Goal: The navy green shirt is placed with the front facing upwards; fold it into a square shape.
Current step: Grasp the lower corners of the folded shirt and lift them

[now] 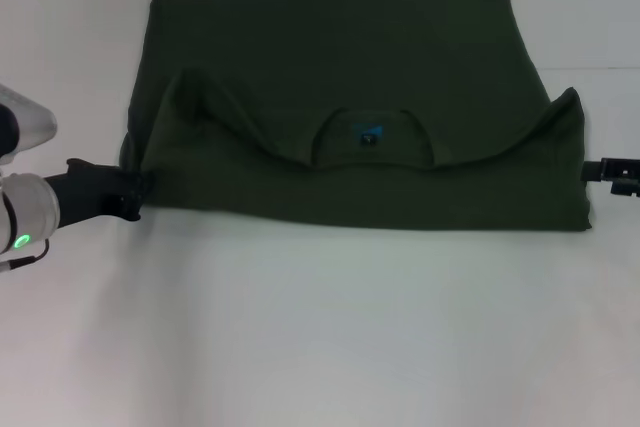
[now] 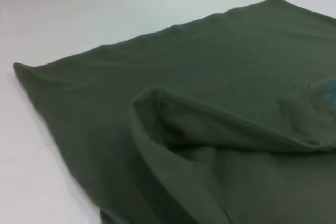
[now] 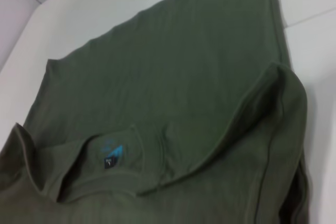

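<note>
The shirt (image 1: 340, 77) lies spread across the white counter (image 1: 320, 337), wide side to side, its far edge straight and flat; the near part is a folded-over layer whose collar (image 1: 372, 139) sits in the middle, facing up, with a small blue mark (image 1: 371, 133) and a dark tag inside it; a small white letter "L" shows on the tag. The folded layer rises to a soft peak at each end, one near the left edge, one at the right edge, and sags between them toward the collar.

The left tool (image 1: 135, 192) is at the shirt's near left corner, low to the counter, its black tip touching the cloth edge; it is clamped on the cloth. The right tool (image 1: 600, 171) is at the shirt's right edge, just beside the raised peak; its state I cannot tell.

The left wrist view shows the raised fold (image 2: 157, 98) standing off the flat layer beneath; the right wrist view shows the collar (image 3: 100, 166) and the other peak (image 3: 283, 77).
</note>
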